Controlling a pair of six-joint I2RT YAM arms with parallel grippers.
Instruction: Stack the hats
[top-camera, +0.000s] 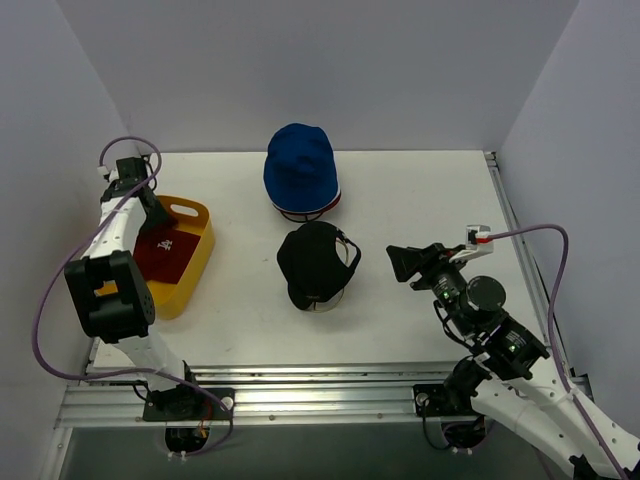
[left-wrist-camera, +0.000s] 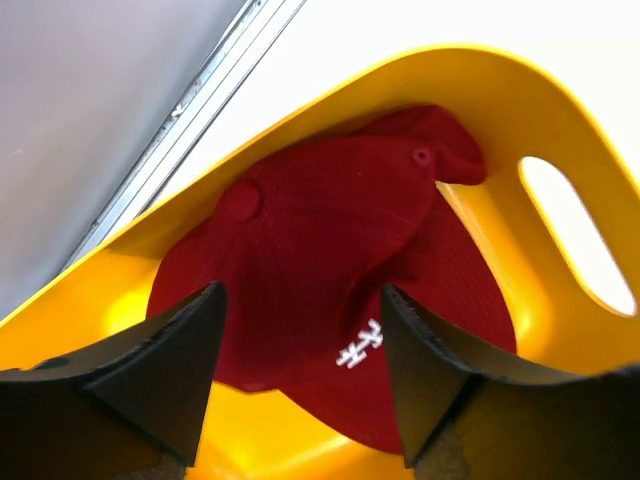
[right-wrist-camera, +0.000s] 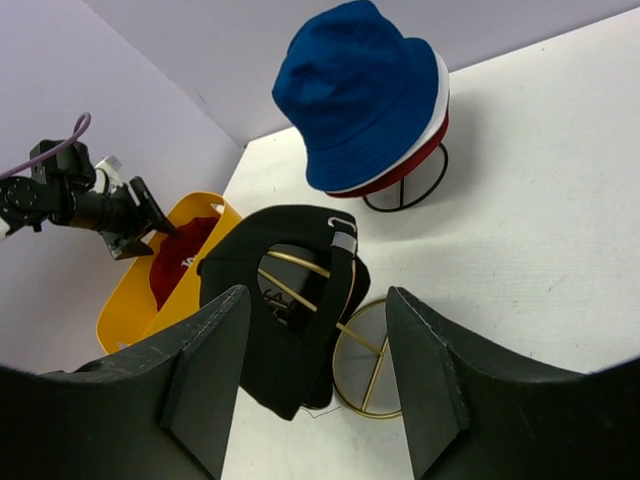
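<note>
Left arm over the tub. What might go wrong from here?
The red cap lies crumpled against the wall of the yellow tub, so the open left gripper may pinch only a fold. The blue hat sits atop others on a thin wire stand; adding a cap might tip it.

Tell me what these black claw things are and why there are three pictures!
They are two robot arms with pincher hands. One picture looks down from above; the others come from cameras on each wrist. The left gripper hangs open over a red cap lying in a yellow tub. The right gripper is open too, holding nothing, facing a black cap on a gold wire stand. Farther back on the table, a blue hat tops a white hat and a dark red hat.
</note>
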